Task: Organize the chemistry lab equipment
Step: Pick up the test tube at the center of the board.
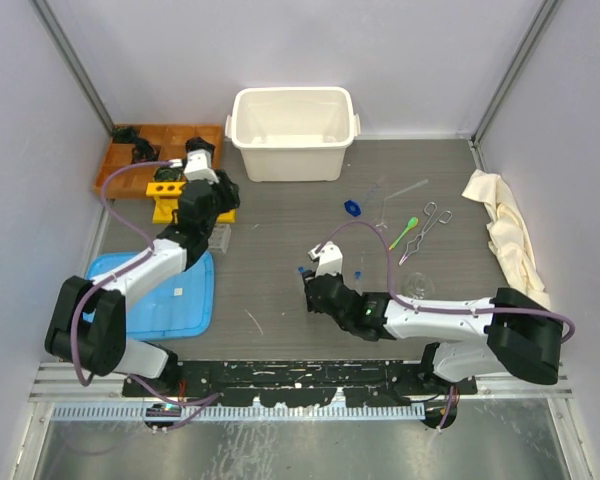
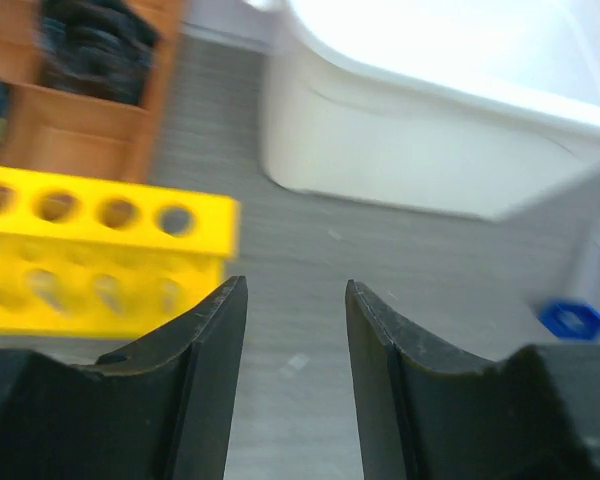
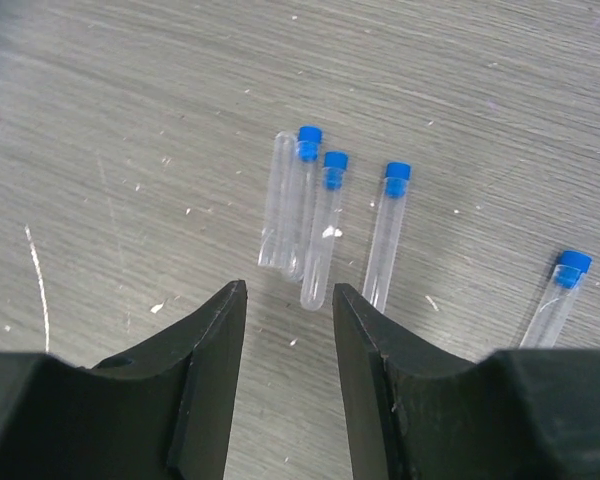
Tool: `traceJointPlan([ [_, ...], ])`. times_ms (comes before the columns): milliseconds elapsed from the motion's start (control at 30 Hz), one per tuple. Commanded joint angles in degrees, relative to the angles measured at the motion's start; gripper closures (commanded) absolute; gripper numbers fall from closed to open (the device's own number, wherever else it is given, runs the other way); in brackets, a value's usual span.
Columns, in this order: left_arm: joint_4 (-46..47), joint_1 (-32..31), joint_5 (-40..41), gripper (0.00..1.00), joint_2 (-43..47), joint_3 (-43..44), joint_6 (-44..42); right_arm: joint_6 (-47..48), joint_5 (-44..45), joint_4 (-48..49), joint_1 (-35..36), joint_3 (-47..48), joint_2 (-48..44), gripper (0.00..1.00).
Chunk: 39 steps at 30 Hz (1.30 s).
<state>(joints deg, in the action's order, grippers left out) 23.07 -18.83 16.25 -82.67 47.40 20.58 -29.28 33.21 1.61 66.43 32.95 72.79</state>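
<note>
**Right end effector** (image 3: 288, 290): the jaws are partly open with nothing between them. It hangs over the worktop (image 3: 130, 120), just near of a cluster of clear test tubes (image 3: 323, 230) lying flat. Most carry blue caps, pointing far. The leftmost tube (image 3: 273, 200) seems uncapped. The three on the left lie side by side, touching or nearly so. A fourth tube (image 3: 388, 235) lies a little to their right, and a fifth (image 3: 555, 300) is well off to the right.

**Left end effector** (image 2: 295, 290): the jaws are apart and empty. It is at the far left, beside the yellow tube rack (image 2: 90, 250), with the white tub (image 2: 430, 140) beyond it. The rack holes I can see look empty.

**Step in hand, by my judgement:** gathering the loose tubes for the rack. No tube is gripped yet.

**Next move calls for:**
- Lower the right end effector and set its jaws across a single tube before closing.
- Take the fourth tube, since the crowded three leave no room for a finger between them.
- Grip lightly, because the glass is round and may roll or slip.

**Not yet handled:** the forceps (image 1: 425, 232), green spoon (image 1: 405, 230) and flask (image 1: 417, 285) lie to the right.
</note>
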Motion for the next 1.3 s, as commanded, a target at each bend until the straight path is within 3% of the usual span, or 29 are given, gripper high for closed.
traceJointPlan([
  [0,-12.9,-5.0,-8.3,0.55,4.7,-0.2,7.4,-3.7,-2.1,-2.0,-3.8,3.5,1.4,0.55],
  [200,-19.3,-6.9,-14.8,0.58,7.6,-4.8,14.0,-2.6,-6.0,-1.2,-4.7,6.5,4.9,0.58],
  [567,-26.6,-6.9,-16.2,0.61,15.7,-9.0,14.2,-2.2,-8.9,-2.8,-4.8,13.6,15.7,0.62],
  [1267,-26.9,-6.9,-19.1,0.61,18.1,-11.8,14.1,-3.3,-9.2,-3.7,-5.5,16.9,23.4,0.63],
])
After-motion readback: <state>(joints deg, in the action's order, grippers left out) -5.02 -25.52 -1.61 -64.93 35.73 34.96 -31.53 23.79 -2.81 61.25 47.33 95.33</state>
